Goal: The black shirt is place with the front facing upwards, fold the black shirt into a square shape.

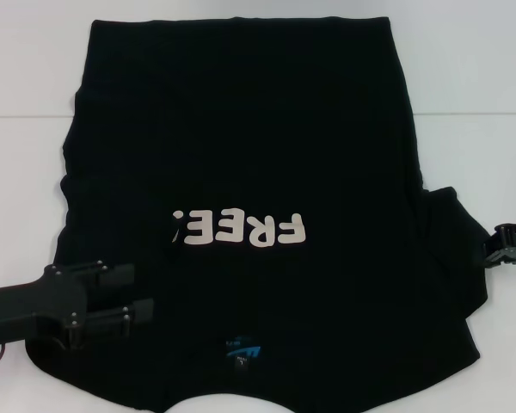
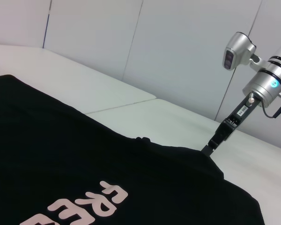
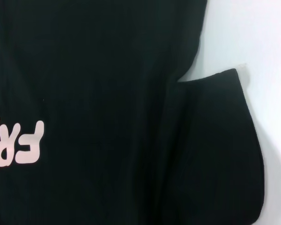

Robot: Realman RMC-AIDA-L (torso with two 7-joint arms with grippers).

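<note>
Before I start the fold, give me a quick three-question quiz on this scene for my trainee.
1. True or false: the black shirt lies with its FREE! lettering facing up.
2. Which end is nearest the robot? A) the collar with the neck label B) the hem C) a cuff
3. Fill in: the ____ hand is at the edge of the spread sleeve.
Key: 1 true. 2 A. 3 right: the right hand is there; the left hand is open over the near shoulder.

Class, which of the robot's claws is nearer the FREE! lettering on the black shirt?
Left. The left claw lies over the black shirt just beside the lettering; the right claw is at the far sleeve edge.
</note>
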